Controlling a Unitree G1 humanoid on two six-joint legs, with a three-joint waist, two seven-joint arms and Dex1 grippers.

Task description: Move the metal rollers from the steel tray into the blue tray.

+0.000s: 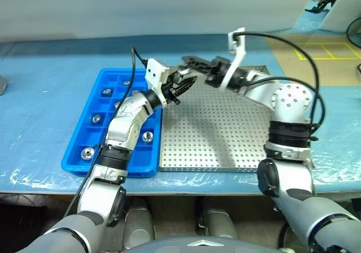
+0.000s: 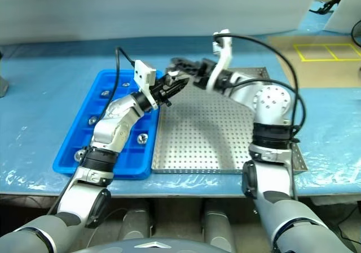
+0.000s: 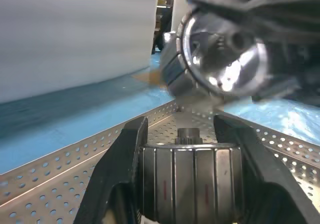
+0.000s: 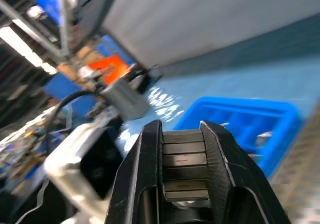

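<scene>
The steel tray [image 1: 214,145] lies at the middle right, its visible perforated floor bare. To its left sits the blue tray [image 1: 107,172], with several metal rollers [image 1: 86,153] in its compartments. Above the steel tray's far left corner my left gripper [image 1: 181,88] is shut on a ribbed metal roller [image 3: 190,179], gripped by its sides. Just behind it, my right gripper [image 1: 187,61] points left and is shut on another ribbed roller [image 4: 184,164], gripped across its ends. The two grippers are close together but apart. My right gripper's roller looms just beyond the left fingers.
A blue sheet [image 1: 34,123] covers the table around both trays. A pale wall [image 1: 141,10] runs along the far side. Black cables [image 1: 304,89] loop around the right arm. Yellow markings [image 1: 327,49] lie at the far right.
</scene>
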